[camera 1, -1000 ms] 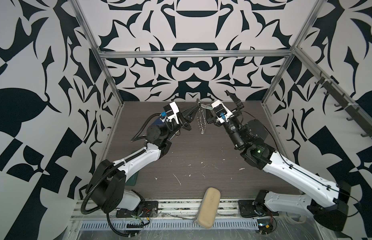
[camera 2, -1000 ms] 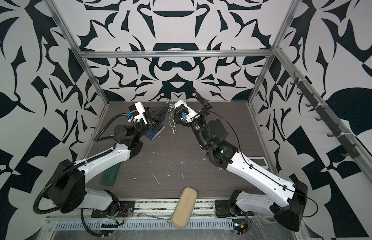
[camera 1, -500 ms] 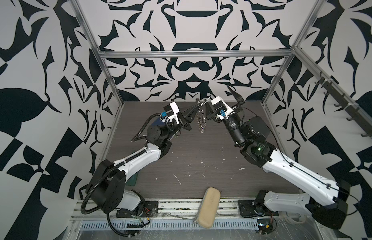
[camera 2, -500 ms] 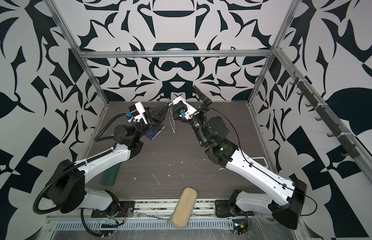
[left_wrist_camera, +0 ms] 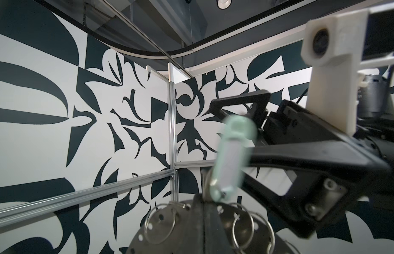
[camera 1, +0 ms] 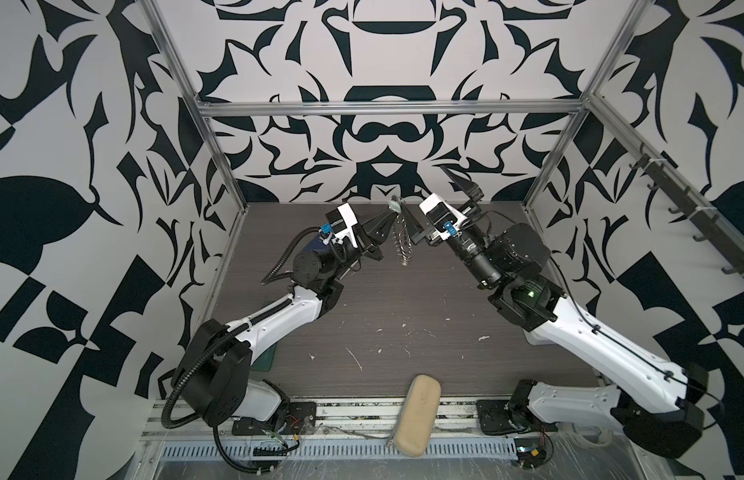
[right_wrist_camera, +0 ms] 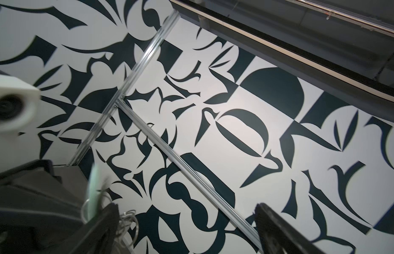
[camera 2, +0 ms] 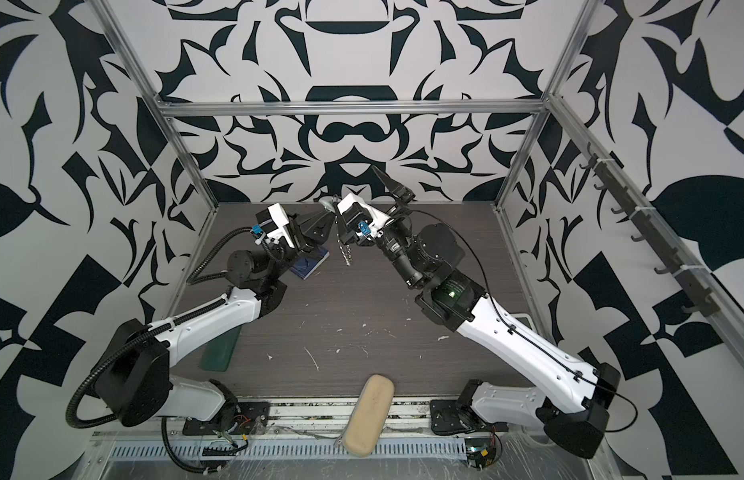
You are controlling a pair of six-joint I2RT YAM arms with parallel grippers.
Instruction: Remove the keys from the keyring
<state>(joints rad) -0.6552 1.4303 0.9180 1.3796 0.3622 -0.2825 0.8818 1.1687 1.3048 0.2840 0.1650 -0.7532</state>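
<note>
One mint-tagged key [left_wrist_camera: 232, 154] stands just above your left pincer [camera 1: 389, 213], which is clamped shut on the keyring [camera 1: 402, 245], hanging edge-on over the worktop [camera 1: 382, 299]; your right pincer [camera 1: 423, 187] gapes wide, holding nothing, one finger [camera 1: 412, 224] just beside the ring.

Both top views are bright and evenly lit, with only faint, soft shadows under the arms on the dark surface [camera 1: 403, 307]. In the left wrist view a round ceiling lamp [left_wrist_camera: 223, 3] glows overhead and straight lines bend toward the edges. The mint-green key tag [left_wrist_camera: 232, 151], close to the lens, is smeared and out of focus against a sharp wall, and the right wrist view blurs it too.
</note>
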